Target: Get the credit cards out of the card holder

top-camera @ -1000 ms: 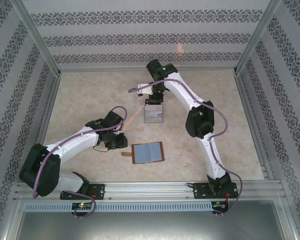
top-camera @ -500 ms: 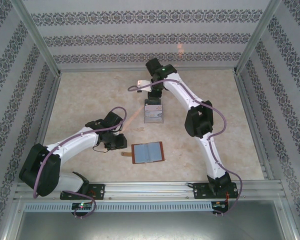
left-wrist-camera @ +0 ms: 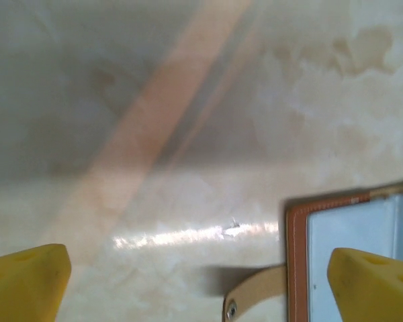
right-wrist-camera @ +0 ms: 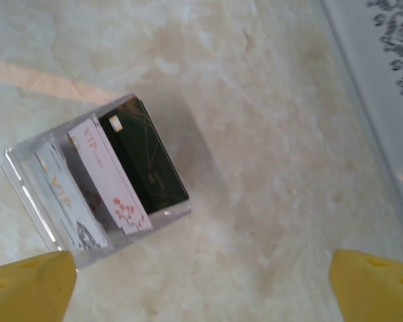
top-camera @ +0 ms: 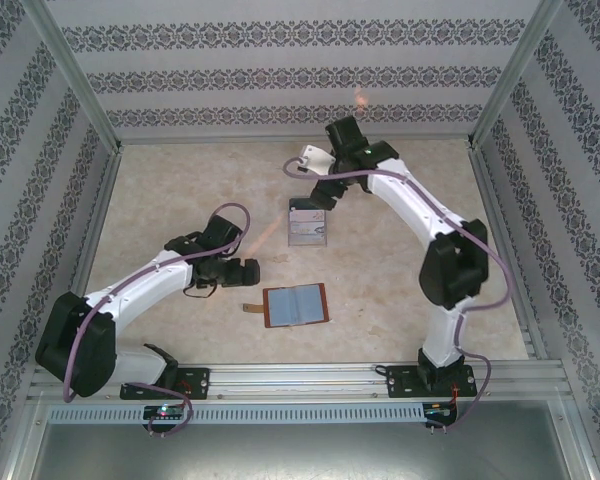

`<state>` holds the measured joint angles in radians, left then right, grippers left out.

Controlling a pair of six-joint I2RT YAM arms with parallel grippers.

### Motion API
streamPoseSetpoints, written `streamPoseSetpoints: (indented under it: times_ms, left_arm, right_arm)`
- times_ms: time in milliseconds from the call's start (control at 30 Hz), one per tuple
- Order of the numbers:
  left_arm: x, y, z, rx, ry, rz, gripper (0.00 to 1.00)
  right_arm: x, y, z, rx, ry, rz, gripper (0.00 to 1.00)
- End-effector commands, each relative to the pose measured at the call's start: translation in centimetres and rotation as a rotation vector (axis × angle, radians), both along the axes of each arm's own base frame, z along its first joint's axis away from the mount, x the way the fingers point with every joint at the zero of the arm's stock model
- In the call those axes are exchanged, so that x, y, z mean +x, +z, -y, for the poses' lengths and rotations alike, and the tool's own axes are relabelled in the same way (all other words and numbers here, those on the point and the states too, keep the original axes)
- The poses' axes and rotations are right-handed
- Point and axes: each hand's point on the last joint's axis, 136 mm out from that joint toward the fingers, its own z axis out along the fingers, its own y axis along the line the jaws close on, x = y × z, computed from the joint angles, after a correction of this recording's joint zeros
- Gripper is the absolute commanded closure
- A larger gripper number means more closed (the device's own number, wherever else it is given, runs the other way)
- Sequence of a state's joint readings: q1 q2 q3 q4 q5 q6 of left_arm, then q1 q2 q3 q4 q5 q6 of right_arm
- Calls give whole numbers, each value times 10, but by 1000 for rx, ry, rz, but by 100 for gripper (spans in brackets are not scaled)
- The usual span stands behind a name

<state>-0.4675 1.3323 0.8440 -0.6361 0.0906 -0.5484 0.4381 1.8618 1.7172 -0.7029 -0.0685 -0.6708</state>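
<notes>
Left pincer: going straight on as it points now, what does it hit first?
Likely bare table, just beside the brown tab of the wallet. The left pincer is open, and its finger nearest the wallet may catch the leather edge first; depth unclear.
</notes>
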Motion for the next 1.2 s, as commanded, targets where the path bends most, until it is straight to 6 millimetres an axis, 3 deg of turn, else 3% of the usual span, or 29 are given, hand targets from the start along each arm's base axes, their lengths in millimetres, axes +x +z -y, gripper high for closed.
streamPoseSetpoints:
  times_ms: [0, 67, 300, 467, 633, 767, 900, 1067, 1167]
  left_arm:
    - [24, 12, -22, 101, 25, 81, 0]
    - [35, 14, -32, 141, 37, 112, 0]
    - [75, 20, -94, 336, 155, 250, 0]
    - [90, 26, -141, 494, 245, 382, 0]
    - [103, 32, -173, 574, 287, 528, 0]
    - [116, 17, -181, 478, 309, 638, 0]
    - [135, 22, -179, 435, 283, 745, 0]
    - [149, 19, -176, 347, 260, 795, 0]
    - [150, 14, -163, 305, 182, 804, 0]
  right_arm:
    - [7, 9, 20, 111, -176, 82, 2]
    - [0, 1, 36, 135, -252, 87, 2]
    - [-20, -39, 106, 288, -549, 106, 2]
    - [-29, -68, 153, 372, -712, 170, 2]
    - [-34, -77, 184, 477, -807, 283, 2]
    - [-31, -84, 199, 517, -856, 341, 2]
    - [-33, -86, 214, 584, -902, 357, 2]
    - [-43, -89, 212, 638, -863, 413, 2]
    - [-44, -89, 215, 648, -872, 440, 2]
